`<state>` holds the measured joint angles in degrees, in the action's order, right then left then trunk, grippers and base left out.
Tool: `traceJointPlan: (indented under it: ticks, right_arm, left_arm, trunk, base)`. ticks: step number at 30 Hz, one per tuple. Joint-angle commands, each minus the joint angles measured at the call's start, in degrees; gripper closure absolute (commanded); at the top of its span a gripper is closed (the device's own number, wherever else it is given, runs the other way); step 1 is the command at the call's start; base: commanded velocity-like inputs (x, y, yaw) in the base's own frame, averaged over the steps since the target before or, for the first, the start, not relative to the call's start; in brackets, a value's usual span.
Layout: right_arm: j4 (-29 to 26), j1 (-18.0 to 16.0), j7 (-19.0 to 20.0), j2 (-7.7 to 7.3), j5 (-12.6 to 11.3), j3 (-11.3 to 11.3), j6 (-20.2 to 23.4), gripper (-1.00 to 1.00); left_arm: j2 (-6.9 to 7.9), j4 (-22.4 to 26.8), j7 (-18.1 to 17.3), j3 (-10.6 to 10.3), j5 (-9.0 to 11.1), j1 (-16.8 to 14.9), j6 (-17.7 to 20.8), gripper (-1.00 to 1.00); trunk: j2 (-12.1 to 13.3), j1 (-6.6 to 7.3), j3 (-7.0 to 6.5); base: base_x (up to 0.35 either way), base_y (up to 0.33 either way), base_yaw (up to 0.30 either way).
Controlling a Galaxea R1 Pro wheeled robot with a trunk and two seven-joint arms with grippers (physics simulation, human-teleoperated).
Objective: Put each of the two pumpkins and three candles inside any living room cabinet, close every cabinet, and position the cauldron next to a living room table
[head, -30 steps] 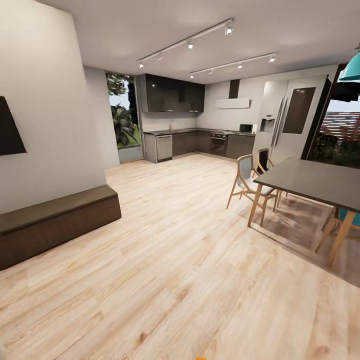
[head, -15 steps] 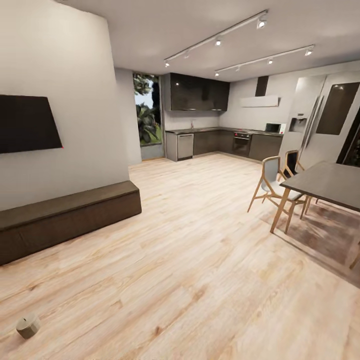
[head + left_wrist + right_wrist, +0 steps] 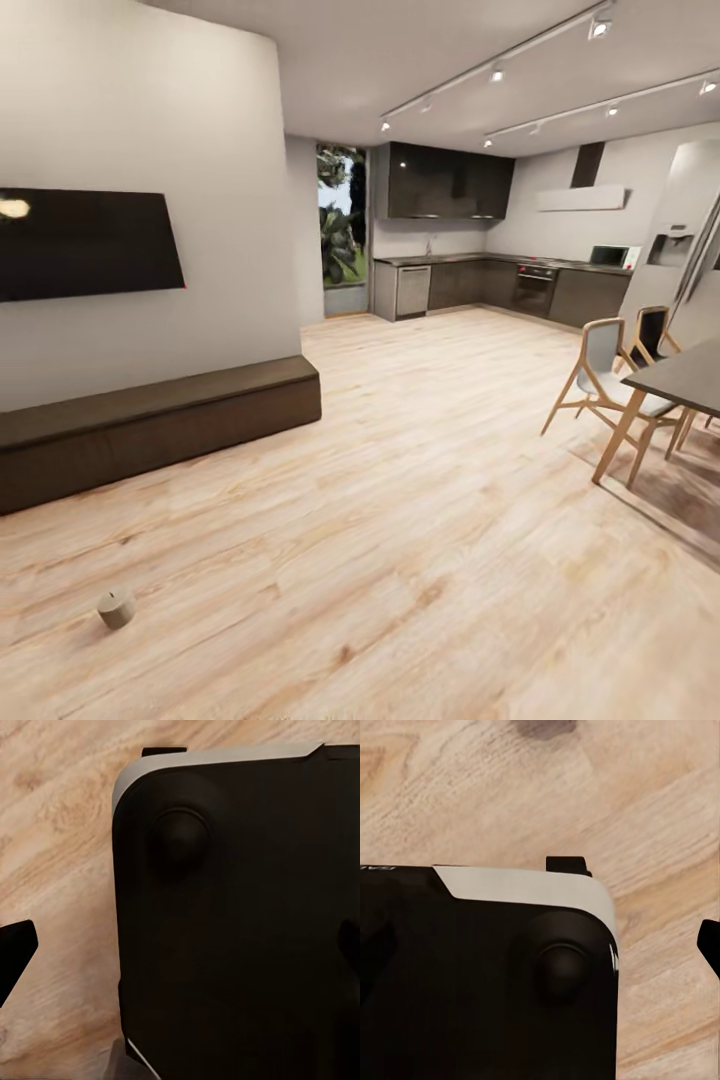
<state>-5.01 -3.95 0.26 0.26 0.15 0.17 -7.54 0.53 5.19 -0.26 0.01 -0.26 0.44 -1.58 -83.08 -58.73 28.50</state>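
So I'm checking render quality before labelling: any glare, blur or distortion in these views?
Head view: a warm glare spot on the wall TV, wide-angle stretch towards the edges, the far kitchen soft, and the small candle on the floor casts little shadow. Both wrist views: the dark robot body close up and featureless, the floor planks slightly blurred.

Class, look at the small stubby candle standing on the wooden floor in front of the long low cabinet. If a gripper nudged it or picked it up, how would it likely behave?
The candle looks short and upright, so a sideways nudge could well slide or tip it on the smooth floor. It seems small, so probably light. It looks solid, so likely stiff in a grip.
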Motion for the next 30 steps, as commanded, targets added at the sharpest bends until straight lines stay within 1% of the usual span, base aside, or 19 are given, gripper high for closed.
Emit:
traceJointPlan:
  ticks: [1,7,15,18,30]
  right_arm:
    - [0.0,0.0,0.0,0.00,0.0,0.0,0.0,-1.00]
    - [0.0,0.0,0.0,-0.10,0.0,0.1,0.0,-1.00]
    - [0.1,0.0,-0.1,-0.17,0.1,0.2,0.1,-1.00]
    - [0.0,0.0,0.1,-0.15,0.1,0.2,0.1,-1.00]
    - [0.0,0.0,0.2,0.00,0.1,0.2,0.1,-1.00]
  left_arm:
    - [0.00,0.0,0.0,0.0,0.0,0.0,0.0,-1.00]
    - [0.00,0.0,0.0,0.0,0.0,0.0,0.0,-1.00]
    - [0.08,-0.1,0.0,0.0,-0.3,0.0,0.0,-1.00]
    - [0.09,0.0,0.0,0.0,-0.2,0.0,0.0,-1.00]
    - [0.09,0.0,0.0,0.2,0.0,0.0,0.0,-1.00]
  trunk:
    - [0.0,0.00,0.03]
    - [0.0,0.00,0.22]
    - [0.0,0.00,0.60]
    - [0.0,0.00,0.66]
    - [0.0,0.00,0.66]
  base:
    - [0.000,0.000,0.284]
    - [0.076,0.000,0.283]
    - [0.307,0.000,0.272]
    - [0.275,0.000,0.158]
    - [0.013,0.000,0.273]
